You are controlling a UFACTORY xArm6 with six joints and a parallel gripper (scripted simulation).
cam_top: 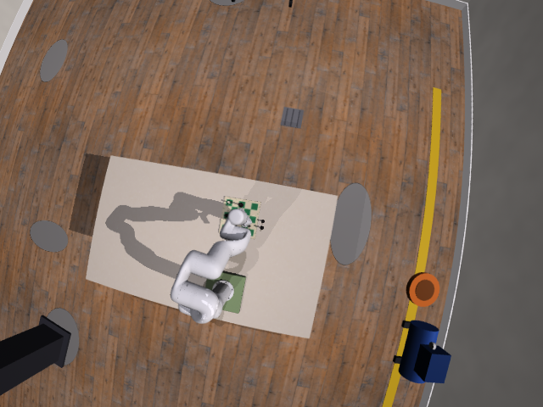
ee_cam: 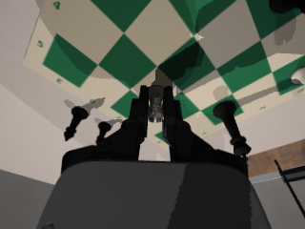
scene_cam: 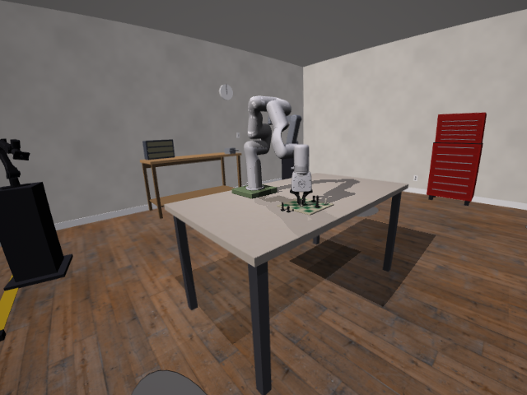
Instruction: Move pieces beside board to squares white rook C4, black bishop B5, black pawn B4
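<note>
My gripper points down over the chessboard. It is shut on the white rook, which looks grey in shadow, its base low over the board. Whether the base touches, and its exact square, I cannot tell. The black bishop and the shorter black pawn stand upright beside the board, at its right in the top view. The arm hides the rook and part of the board there.
A tall black piece stands on the board near the fingers. Another black piece and a white piece stand farther off. The arm's green base plate lies on the table.
</note>
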